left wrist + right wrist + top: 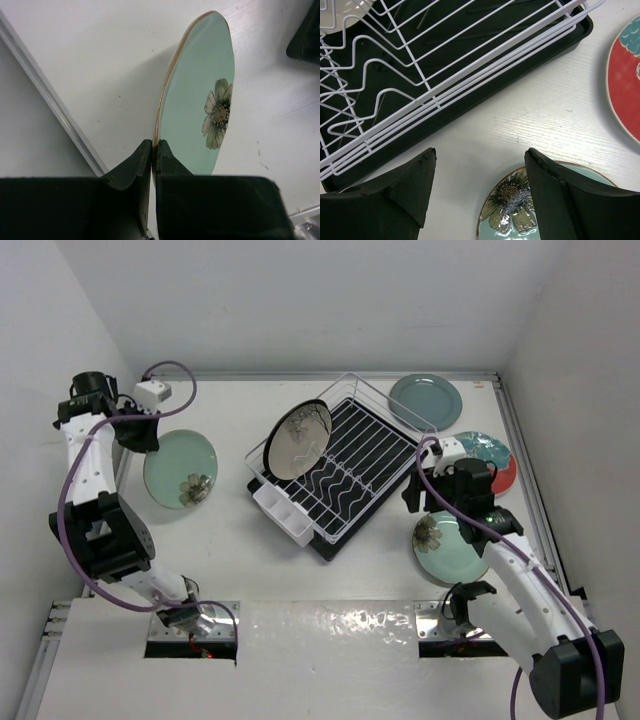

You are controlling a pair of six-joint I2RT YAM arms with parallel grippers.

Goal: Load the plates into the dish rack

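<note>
Nearest, on the right: right fingers (395, 200) spread wide, holding nothing, hanging above the worktop (535, 115). Below them, flat on the worktop, the second green plate (512, 210), its dark flower showing between the tips. No contact to be seen between fingers and that plate.

Just past the tips, the near long edge of the dish rack (345, 465): white wire over a black ribbed tray (560, 35). Off to the right, red plate (495, 462) with teal flowers, flat on the worktop, partly hidden by the right arm in the overhead view.

Further back on the left: left fingers (131, 172) pressed together on the rim of the flowered green plate (200, 100), one finger on either side of the edge, no gap visible. Well apart from the rack, off its left side. Raised or resting at the far edge: impossible to tell.

Inside the rack: cream plate (298, 440) with dark brown rim, standing tilted on edge in the wires, just behind the white cutlery box (282, 512) at the left end.

Farthest, by the rack's far right corner: grey-teal plate (425, 400), flat on the worktop, just beside the wire.
</note>
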